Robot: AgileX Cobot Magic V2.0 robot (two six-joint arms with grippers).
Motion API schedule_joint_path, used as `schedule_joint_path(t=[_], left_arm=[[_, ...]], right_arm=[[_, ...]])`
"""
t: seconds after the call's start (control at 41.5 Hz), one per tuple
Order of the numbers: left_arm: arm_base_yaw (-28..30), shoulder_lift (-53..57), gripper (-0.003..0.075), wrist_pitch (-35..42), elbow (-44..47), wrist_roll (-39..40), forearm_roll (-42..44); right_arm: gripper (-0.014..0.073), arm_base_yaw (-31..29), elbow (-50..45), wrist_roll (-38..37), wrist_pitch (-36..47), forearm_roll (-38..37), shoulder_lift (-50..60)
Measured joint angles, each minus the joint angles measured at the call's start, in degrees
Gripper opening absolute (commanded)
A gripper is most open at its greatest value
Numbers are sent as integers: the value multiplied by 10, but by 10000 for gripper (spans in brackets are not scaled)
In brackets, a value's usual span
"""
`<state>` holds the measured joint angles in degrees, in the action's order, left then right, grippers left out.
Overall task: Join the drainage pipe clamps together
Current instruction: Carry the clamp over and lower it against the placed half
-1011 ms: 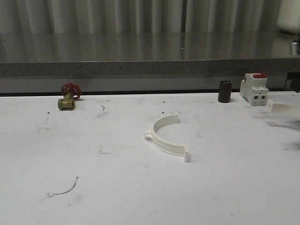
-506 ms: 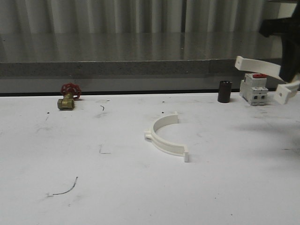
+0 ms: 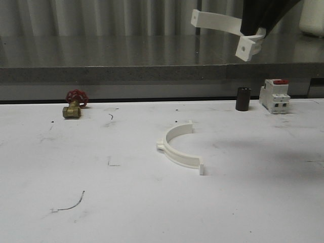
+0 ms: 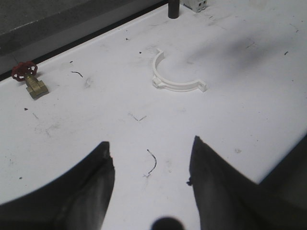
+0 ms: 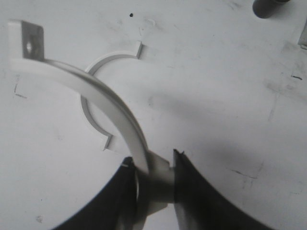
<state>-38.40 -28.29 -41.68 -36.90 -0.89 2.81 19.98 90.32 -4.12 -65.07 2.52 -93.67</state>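
Observation:
One white drainage pipe clamp lies flat on the white table near its middle; it also shows as a clamp on the table in the left wrist view and as a half ring under the held one. The second clamp hangs high in the air at the upper right, with my right gripper shut on the middle of it. In the right wrist view this held clamp arcs away from the right gripper, its tab end free. My left gripper stands open above bare table.
A brass valve with a red handwheel sits at the back left. A dark cylinder and a white breaker with a red top stand at the back right. A grey ledge runs behind the table.
My right gripper has carried the second clamp up and to the left, from low at the right edge to high above the back right of the table. The clamp on the table has not moved.

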Motion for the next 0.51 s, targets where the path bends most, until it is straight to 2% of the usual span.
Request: schedule_joint_path(t=[0.169,0.506], left_arm=[[0,0,356,0,0,0,0],[0,0,356,0,0,0,0]], right_arm=[[188,2,0,-54,0,-3,-14],[188,4,0,-165,14,-14,-115]])
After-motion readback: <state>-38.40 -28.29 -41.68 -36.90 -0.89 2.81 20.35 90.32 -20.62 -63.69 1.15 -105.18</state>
